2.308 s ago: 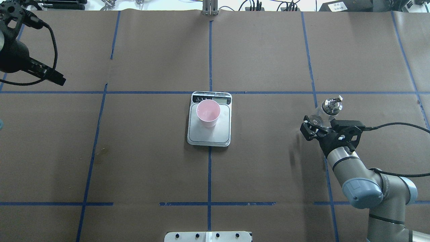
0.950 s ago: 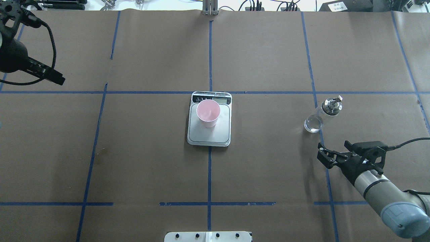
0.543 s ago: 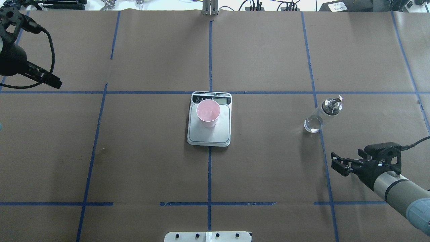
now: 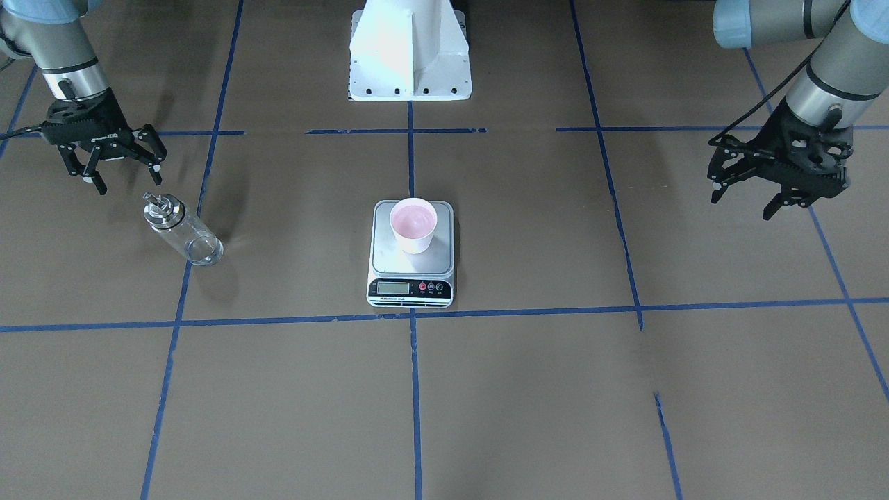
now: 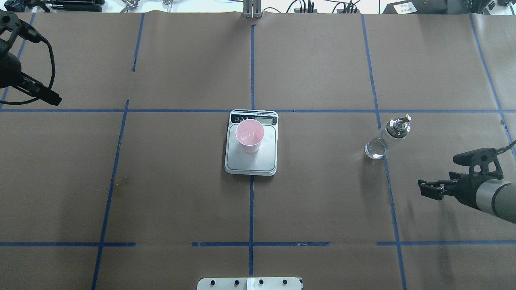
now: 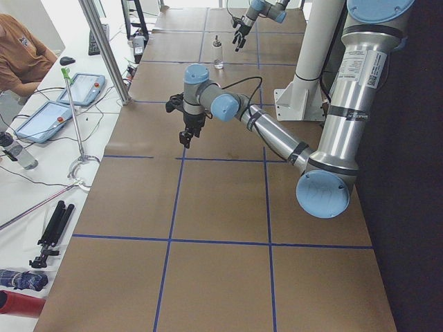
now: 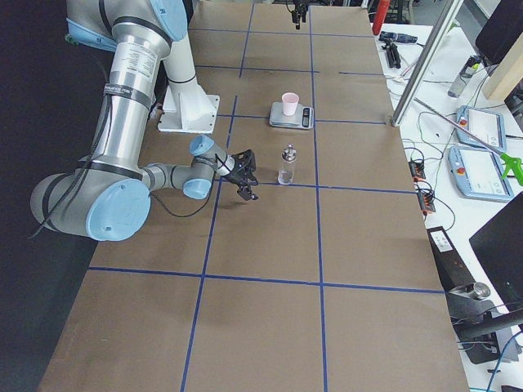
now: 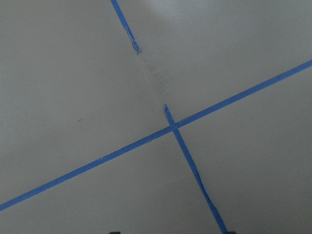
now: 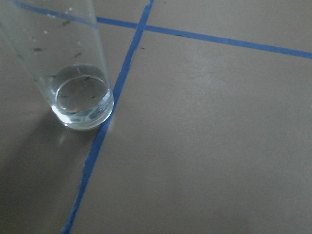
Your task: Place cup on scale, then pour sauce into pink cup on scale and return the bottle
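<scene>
The pink cup (image 4: 413,225) stands upright on the digital kitchen scale (image 4: 410,278), near the middle of the platform. The scale lies in the middle of the table (image 4: 528,389), which is covered with brown paper and divided by lines of blue tape (image 4: 413,389).

The glass bottle (image 4: 182,230) stands upright on the table, well apart from the scale, toward the table's end on the robot's right. Its base touches a blue tape line, as the right wrist view shows. The metal cap carries a thin pour spout. A small amount of clear liquid (image 9: 80,95) lies at the bottom of the glass.

The right gripper (image 4: 123,182) hangs near the bottle, on the side toward the robot, and does not touch it. Its fingers are spread wide and hold nothing.

The left gripper (image 4: 742,200) hangs above the table toward the end on the robot's left, well apart from the scale. Its fingers are also spread wide and are empty. The left wrist view shows only brown paper and crossing tape lines.
</scene>
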{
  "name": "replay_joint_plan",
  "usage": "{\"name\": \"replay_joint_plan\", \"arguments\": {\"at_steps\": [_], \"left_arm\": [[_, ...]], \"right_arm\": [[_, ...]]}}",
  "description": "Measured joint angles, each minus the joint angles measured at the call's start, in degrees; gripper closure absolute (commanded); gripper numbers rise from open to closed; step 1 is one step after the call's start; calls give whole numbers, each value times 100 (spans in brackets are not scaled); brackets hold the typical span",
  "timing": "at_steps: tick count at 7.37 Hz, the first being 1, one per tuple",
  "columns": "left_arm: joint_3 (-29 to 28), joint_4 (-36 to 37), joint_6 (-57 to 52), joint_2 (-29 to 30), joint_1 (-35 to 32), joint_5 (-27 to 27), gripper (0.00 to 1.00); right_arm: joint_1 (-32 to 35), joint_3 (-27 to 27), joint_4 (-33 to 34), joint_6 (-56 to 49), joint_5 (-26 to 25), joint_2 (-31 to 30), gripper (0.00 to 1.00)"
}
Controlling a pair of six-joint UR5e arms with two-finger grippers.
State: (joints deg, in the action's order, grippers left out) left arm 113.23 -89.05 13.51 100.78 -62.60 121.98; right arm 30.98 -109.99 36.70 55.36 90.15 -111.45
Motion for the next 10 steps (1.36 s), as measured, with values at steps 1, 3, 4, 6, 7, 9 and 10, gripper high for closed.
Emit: {"name": "replay_joint_plan", "arguments": {"at_steps": [1,3,4,6,7,9,10], "left_arm": [[-147,-70,-203,-19,-161,142,23],[-791,-419,-969,-37,-697,624,23],[-1195,-575,-1492,-41,-1052,734,23],[-1760,-685,-2114,-38,-1589,820,0],[-2025,-689,-2304,-39,-1861,949,0],[-2729,-693,-2545,-27,-2397,1409,0],[-2991,-729,-2571,-64,-2530,1563,0]], "right_arm": [[911,223,18,-672,1083,65,0],[2723,1001,161,-2069,2983,380,0],[3469,1445,494,-2681,3748,673,0],[4490,1787,1999,-4236,4514,1307,0],[4915,1801,3000,-5023,4720,1652,0],[5508,1719,4362,-6230,4933,1957,0],[5681,1632,4817,-6539,4968,1994,0]]}}
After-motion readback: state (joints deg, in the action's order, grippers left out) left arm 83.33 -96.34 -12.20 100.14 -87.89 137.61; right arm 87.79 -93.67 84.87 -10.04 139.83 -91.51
